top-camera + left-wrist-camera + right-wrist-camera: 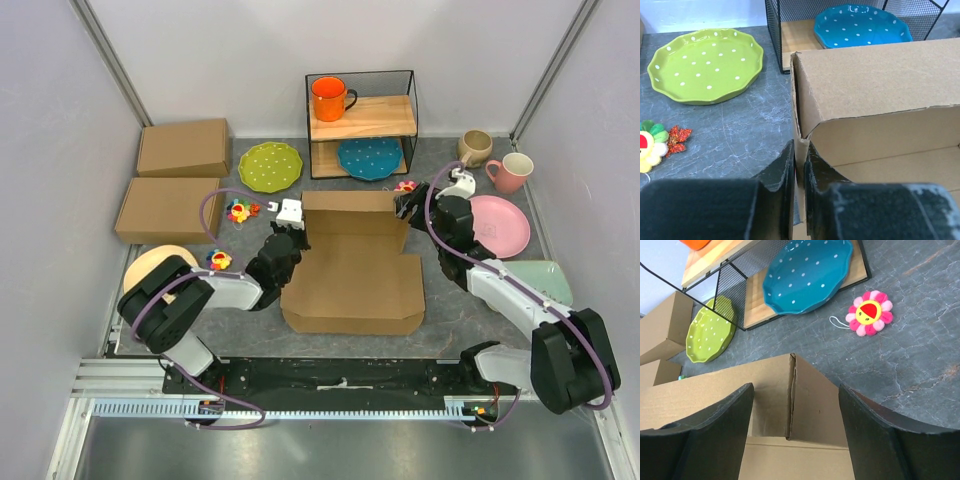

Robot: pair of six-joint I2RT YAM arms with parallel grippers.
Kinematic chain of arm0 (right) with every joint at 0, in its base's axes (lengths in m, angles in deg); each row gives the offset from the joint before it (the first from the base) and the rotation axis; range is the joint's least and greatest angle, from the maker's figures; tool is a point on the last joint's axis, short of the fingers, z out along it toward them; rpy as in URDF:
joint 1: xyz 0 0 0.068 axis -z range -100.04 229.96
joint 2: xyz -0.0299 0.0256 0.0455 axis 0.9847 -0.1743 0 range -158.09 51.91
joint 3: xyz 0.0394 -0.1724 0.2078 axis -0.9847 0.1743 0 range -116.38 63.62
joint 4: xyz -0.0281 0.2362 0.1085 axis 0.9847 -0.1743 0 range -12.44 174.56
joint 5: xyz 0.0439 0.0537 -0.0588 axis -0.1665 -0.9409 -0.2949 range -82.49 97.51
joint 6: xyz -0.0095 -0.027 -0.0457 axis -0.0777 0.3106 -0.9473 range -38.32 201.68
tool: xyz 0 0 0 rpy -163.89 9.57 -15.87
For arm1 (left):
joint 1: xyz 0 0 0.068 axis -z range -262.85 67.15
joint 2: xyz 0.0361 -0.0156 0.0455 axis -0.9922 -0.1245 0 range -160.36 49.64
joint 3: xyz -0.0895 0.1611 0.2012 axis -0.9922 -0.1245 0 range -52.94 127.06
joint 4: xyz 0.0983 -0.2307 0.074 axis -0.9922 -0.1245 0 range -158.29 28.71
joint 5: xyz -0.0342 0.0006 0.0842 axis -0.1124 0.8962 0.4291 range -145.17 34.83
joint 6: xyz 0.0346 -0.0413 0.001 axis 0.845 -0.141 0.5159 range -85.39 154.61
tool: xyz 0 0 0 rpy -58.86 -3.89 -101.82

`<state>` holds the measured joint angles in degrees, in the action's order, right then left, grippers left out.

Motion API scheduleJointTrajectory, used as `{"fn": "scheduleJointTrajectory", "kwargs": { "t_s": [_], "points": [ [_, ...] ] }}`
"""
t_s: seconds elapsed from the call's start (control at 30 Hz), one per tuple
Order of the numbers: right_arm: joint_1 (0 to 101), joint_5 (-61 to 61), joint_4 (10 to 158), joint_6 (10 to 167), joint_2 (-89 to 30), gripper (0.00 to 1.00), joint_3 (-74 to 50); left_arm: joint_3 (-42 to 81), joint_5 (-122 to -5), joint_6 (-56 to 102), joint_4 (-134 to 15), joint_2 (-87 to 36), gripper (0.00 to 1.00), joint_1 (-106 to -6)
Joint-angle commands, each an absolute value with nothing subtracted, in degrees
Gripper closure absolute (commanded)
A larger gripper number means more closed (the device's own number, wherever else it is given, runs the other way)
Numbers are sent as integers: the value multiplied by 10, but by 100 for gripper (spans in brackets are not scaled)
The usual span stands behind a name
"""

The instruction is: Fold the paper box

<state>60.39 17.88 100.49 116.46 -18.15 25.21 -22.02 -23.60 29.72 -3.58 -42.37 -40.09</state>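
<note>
The paper box [352, 275] lies between the two arms with its long axis running left to right. Each end of its raised back wall meets one end effector.

The left end effector [799, 161] is drawn narrow, nipping the thin cardboard edge at the wall's left corner. From there the wall stretches away to its right and slightly ahead.

The right end effector [795, 390] stands wide. The wall's right corner sits straight ahead and just below it, in the gap between the fingers. One finger is on the inner side of the corner crease and the other on the outer side, and neither can be seen touching the cardboard.

The left arm already has contact, and the coming move seems to be for it to open and move off the wall. The right arm's fingers stay at their corner crease. The crease runs upright, in line with the gap.

The box is plain brown corrugated cardboard and only partly formed. Its wide base panel lies flat on the surface [455, 310] toward the arms, with clipped corners on its near edge. The back wall is upright, and a short flap is bent inward at each end. Along the left corner the cut edge looks a little ragged.
</note>
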Motion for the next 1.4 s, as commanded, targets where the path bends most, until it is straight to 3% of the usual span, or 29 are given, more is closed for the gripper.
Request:
{"fn": "scheduleJointTrajectory", "kwargs": {
  "t_s": [0.0, 0.23, 0.33, 0.57, 0.73, 0.87, 0.97, 1.07, 1.2, 1.37],
  "points": [
    [614, 181, 1033, 1167, -188, 25, 285, -229, -261, 304, -99, -373, 81, -401],
    [618, 184, 1033, 1162, -184, 27, 302, -218, -361, 297, -261, -266, 41, -401],
    [619, 190, 1029, 1160, -182, 27, 304, -211, -394, 299, -333, -214, 36, -403],
    [619, 195, 1019, 1153, -183, 26, 297, -164, -515, 318, -508, -123, 32, -402],
    [618, 192, 1018, 1150, -181, 25, 299, -157, -606, 282, -485, -50, 32, -402],
    [619, 187, 1012, 1145, -179, 25, 297, -130, -577, 228, -462, -26, 30, -407],
    [618, 183, 1007, 1145, -178, 25, 296, -87, -540, 157, -500, -51, 22, -448],
    [618, 177, 1006, 1144, -176, 25, 300, -48, -651, 77, -526, -119, 22, -550],
    [618, 162, 1008, 1140, -174, 25, 303, -60, -841, -60, -399, -209, 26, -658],
    [618, 156, 1006, 1137, -175, 26, 302, -42, -938, -124, -314, -319, 31, -686]
  ]
}}
